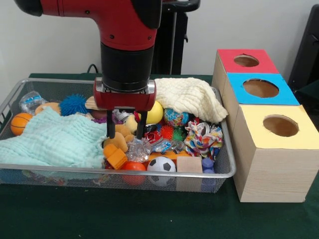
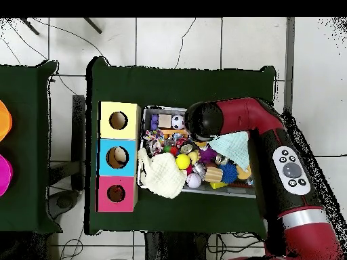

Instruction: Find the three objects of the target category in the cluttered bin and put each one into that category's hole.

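- Your gripper (image 1: 126, 133) stood released, its two fingers spread and lowered into the clutter near the middle of the bin (image 1: 227, 172), straddling a tan plush toy (image 1: 121, 135) without clamping it, as far as the front view showed.
- The bin sat on the green worktop (image 1: 149, 214) just beside the three boxes, the yellow box (image 1: 271, 149) nearest the camera, then the blue box (image 1: 256, 89) and the red box (image 1: 244, 60).
- You risked a mixed grab: the clear crinkly wrapper (image 1: 138, 148) and an orange block (image 1: 115, 156) lay touching the plush, so closing there might have pinched two things.
- The mint cloth (image 1: 52, 139) lay just beside one finger; catching its edge would probably have dragged it up and scattered toys.
- The cream cloth (image 1: 192, 98) covered the bin's far corner, so target objects could have stayed hidden beneath it.
- Balls such as the soccer ball (image 1: 161, 165) and the yellow ball (image 1: 154, 112) would likely have rolled if nudged.
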Tool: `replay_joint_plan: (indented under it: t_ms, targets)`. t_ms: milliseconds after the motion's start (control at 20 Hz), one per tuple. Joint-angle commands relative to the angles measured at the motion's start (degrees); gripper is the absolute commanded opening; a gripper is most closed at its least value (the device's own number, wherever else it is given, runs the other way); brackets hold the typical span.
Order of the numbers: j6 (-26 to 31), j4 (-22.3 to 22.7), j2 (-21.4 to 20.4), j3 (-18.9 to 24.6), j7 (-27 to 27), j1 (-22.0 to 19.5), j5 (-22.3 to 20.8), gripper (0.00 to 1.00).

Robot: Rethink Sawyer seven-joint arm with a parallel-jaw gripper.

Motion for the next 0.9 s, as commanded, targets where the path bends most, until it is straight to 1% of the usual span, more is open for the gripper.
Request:
replay_joint_plan:
  t_ms: [50,300,500,900]
  targets:
    - [4.40,-1.64,2.89,-2.23,-14.84,-0.26,-5.45,1.00]
    - [5.14,-2.09,2.89,-3.20,-15.00,0.10,-7.58,1.00]
    - [5.95,-2.29,3.02,-3.36,-15.26,0.08,-7.91,1.00]
    - [6.71,-2.50,5.40,-4.25,-14.90,0.37,-8.65,1.00]
